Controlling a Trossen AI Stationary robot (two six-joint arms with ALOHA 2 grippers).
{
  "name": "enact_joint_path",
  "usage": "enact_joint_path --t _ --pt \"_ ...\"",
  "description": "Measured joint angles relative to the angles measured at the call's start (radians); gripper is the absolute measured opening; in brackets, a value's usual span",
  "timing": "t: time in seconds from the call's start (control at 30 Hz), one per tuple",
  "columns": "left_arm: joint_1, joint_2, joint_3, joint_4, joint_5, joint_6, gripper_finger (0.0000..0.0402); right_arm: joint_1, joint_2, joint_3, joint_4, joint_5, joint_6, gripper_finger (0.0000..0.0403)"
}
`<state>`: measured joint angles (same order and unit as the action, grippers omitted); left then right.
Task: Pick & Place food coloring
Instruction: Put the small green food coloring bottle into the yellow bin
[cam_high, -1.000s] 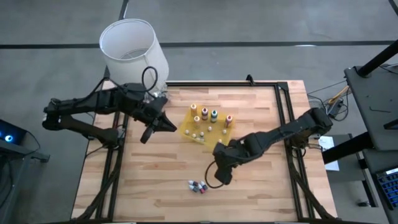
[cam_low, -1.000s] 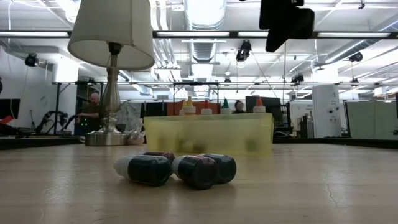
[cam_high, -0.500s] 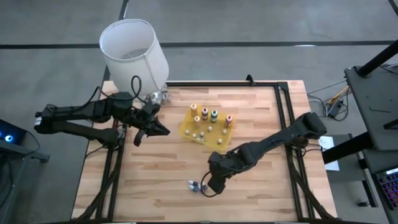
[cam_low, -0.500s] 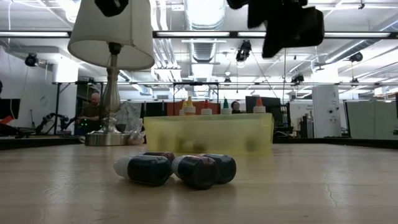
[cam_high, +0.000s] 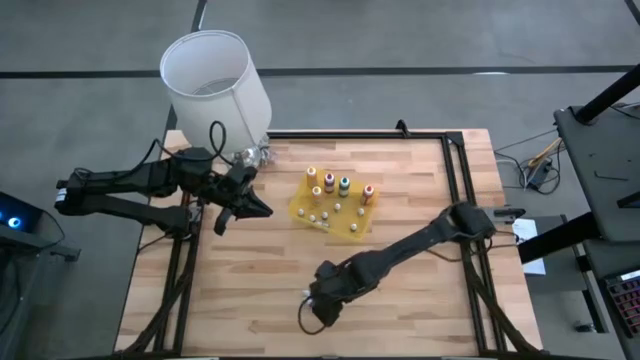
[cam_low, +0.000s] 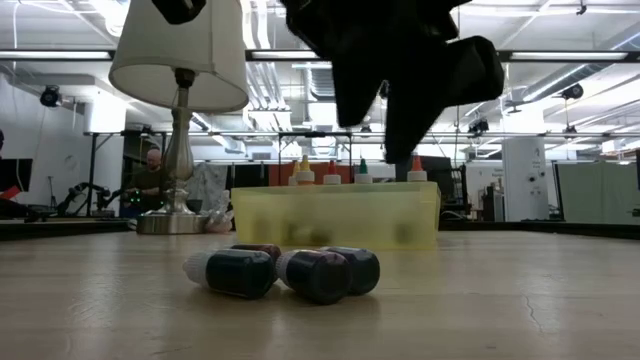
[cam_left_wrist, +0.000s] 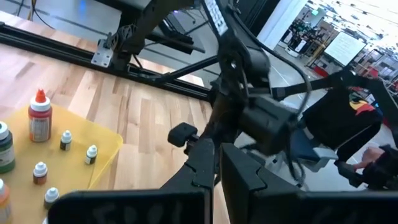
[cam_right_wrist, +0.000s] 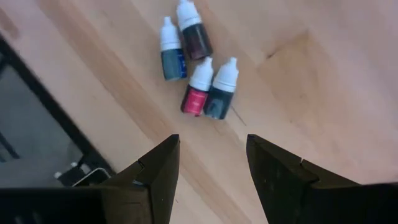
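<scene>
Now the right end effector (cam_high: 318, 308) hangs with its fingers spread and empty over the near part of the bench (cam_high: 400, 300), at about six o'clock from the yellow tray (cam_high: 352, 226). It has swung in from beside the tray over the last second, dropping low toward the loose vials (cam_right_wrist: 196, 62). In the right wrist view four of them lie on their sides in a tight cluster just beyond the fingertips (cam_right_wrist: 163, 163): one blue, one dark red, one pink, one dark, all with white caps. That puts the arm in line for a pick, though nothing is touched yet, so the task looks early.

The left end effector (cam_high: 262, 208) is clenched on nothing, at about nine o'clock from the tray, near the base of the lamp (cam_high: 215, 75). It has drawn back slightly toward its own side and now waits.

The taller bottles (cam_high: 330, 183) stand upright in the tray, with smaller vials among them.

From above, the right arm covers the cluster on the bench almost entirely. In the low view all four vials (cam_low: 283, 270) can be made out, and the dark mass overhead hides how close the fingers are to them. Which vial is targeted cannot be told.
</scene>
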<state>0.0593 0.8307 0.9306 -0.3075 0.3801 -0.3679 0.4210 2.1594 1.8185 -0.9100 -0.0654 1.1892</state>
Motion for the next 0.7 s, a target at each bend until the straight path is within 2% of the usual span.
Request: enact_joint_path --t 0.2,0.43,0.7 --pt "0.0 0.0 0.0 0.0 0.0 0.0 0.0 -0.002 0.142 0.222 -0.256 0.012 0.002 0.0178" --pt "0.0 0.001 0.0 -0.001 0.0 0.001 0.0 -0.002 0.259 0.383 -0.268 0.016 -0.018 0.0175" --pt "0.0 0.001 0.0 -0.004 0.0 -0.005 0.0 -0.002 0.319 0.42 -0.271 0.013 -0.014 0.0175"
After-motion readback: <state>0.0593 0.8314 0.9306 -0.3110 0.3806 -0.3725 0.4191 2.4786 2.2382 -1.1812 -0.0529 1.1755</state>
